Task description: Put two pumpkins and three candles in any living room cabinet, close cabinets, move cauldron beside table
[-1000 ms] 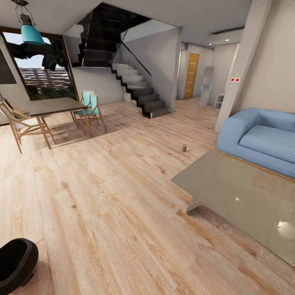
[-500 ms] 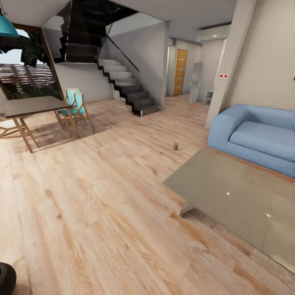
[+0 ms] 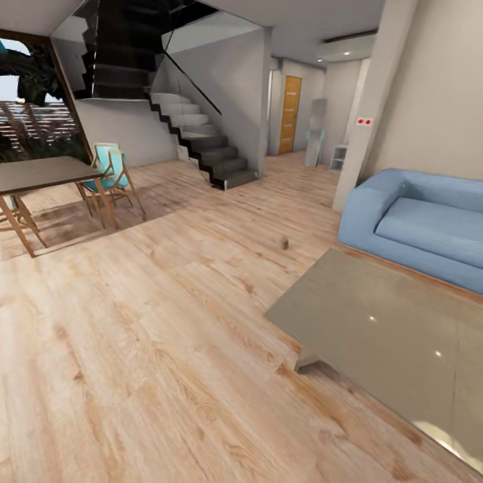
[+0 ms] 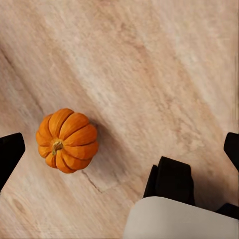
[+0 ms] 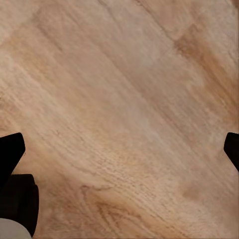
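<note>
One small orange pumpkin point(image 4: 66, 140) lies on the wood floor in the left wrist view, under my left gripper point(image 4: 119, 152), which hangs open well above it with its dark fingertips point(image 4: 10, 154) far apart. A short beige-grey candle point(image 3: 284, 243) stands on the floor in the head view, just beyond the far corner of the low table point(image 3: 315, 305). My right gripper point(image 5: 119, 152) is open over bare floorboards, holding nothing. The cauldron and the cabinet are out of view.
The low grey table fills the right foreground, with a blue sofa point(image 3: 416, 221) behind it. A dining table point(image 3: 33, 174) with wooden chairs point(image 3: 107, 176) stands at the far left and a staircase point(image 3: 201, 137) at the back. A white-and-black part of my body point(image 4: 172, 204) shows near the pumpkin.
The head camera has swung to the right, so the whole room has slid left in the picture. The black cauldron at the lower left has left the view.
</note>
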{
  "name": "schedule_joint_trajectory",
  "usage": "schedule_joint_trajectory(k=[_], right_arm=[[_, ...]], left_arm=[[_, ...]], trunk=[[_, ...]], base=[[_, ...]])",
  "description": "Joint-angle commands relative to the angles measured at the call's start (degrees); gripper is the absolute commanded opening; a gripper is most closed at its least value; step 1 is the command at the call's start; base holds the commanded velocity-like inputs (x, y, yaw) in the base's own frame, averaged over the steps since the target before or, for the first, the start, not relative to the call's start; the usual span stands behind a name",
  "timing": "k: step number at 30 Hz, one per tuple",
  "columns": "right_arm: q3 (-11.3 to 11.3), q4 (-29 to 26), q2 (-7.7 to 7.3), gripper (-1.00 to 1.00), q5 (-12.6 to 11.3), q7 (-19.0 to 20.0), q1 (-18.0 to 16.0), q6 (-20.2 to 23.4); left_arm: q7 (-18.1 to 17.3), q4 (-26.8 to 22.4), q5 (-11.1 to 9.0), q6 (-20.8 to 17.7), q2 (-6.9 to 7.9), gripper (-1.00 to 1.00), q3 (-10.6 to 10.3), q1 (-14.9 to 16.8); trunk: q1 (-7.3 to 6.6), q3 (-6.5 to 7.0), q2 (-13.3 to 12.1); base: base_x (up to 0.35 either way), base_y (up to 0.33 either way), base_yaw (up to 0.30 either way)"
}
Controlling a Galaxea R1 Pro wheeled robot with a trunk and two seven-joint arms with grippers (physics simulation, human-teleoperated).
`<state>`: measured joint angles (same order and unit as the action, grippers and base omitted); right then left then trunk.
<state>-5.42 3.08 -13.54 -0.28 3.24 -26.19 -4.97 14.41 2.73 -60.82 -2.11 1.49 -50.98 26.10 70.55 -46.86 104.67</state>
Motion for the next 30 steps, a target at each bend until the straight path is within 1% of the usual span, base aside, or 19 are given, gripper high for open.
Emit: schedule_joint_trajectory(k=[1,7,30], right_arm=[[0.01,0.00,0.00,1.00,0.01,-0.04,0.00,-0.05],[-0.01,0.00,0.00,1.00,-0.04,-0.34,0.00,-0.21],[0.03,0.00,0.00,1.00,-0.07,-0.42,0.00,-0.22]], left_arm=[[0.00,0.01,0.00,0.00,0.00,1.00,0.00,0.00],[0.00,0.02,0.00,0.00,0.00,1.00,0.00,0.00],[0.00,0.04,0.00,0.00,0.00,1.00,0.00,0.00]], trunk=[[0.00,0.00,0.00],[0.00,0.00,0.00],[0.00,-0.23,0.00]], base=[[0.324,0.000,0.089],[0.325,0.000,0.231],[0.320,0.000,0.284]])
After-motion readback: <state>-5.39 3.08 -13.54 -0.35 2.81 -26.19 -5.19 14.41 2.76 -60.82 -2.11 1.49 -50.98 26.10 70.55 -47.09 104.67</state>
